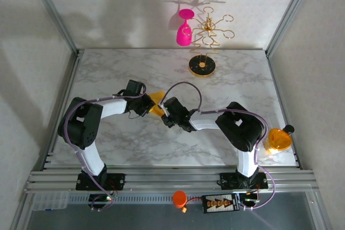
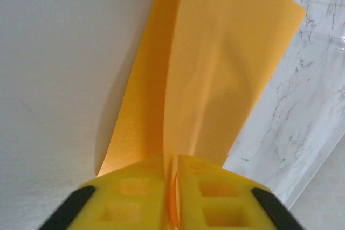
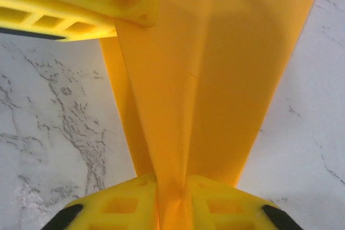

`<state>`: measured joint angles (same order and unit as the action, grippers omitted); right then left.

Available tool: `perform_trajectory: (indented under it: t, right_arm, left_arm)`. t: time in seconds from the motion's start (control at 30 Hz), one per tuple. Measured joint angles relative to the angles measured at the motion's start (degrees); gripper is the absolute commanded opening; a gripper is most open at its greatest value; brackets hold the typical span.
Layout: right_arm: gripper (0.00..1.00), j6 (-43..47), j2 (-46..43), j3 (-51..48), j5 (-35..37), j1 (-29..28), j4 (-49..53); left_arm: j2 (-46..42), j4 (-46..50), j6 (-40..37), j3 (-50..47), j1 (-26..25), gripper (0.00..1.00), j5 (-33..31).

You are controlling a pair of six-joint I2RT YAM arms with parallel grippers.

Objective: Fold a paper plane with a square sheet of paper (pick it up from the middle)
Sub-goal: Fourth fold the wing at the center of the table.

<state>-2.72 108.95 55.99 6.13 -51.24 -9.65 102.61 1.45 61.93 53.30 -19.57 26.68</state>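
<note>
**A:** Where's the sheet (image 1: pixel 157 102)?

**B:** Over the middle of the surface (image 1: pixel 108 144), strung between both claws. It looks lifted off the marble. Can't confirm a low corner isn't touching.

**A:** Claw states?

**B:** Left claw (image 2: pixel 171 172) is pinched down on one end, pads nearly meeting with paper between them. Right claw (image 3: pixel 171 189) is part open around the opposite end. In the right wrist view the left's fingers sit at the far end of the same strip.

**A:** Shape?

**B:** Doubled along a lengthwise crease, with one layer bowing away from the other. There's a shallow dent in the panel above the left's grip.

**A:** How will it handle?

**B:** My read: near weightless and floppy, with no stiffness except along the crease. Any stray pinch will probably mark it for good. The face is smooth, so it could slide out of the pads under pull, and it could tear if the claws pull apart hard.

**A:** Best hold?

**B:** On the crease line near the ends, as it's held now, so the layers line up. Grabbing a free flap would likely let them splay. I'd use light tension and no twist.
</note>
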Motion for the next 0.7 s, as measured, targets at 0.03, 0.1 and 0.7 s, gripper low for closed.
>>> perform_trajectory:
  t: [0.03,0.1,0.7]
  right_arm:
    - [0.3,-0.3,0.0,0.3,-0.1,0.0,0.6]
    - [0.33,-1.6,0.0,1.5,-0.1,0.0,2.6]
    - [0.31,-8.5,0.2,7.4,7.0,-1.9,13.3]
  left_arm:
    - [0.0,0.0,0.1,0.0,0.0,0.05,0.0]
    - [0.0,0.1,0.3,0.2,-0.1,0.03,-0.1]
    - [-0.7,0.1,3.6,0.3,-1.4,0.02,-1.0]
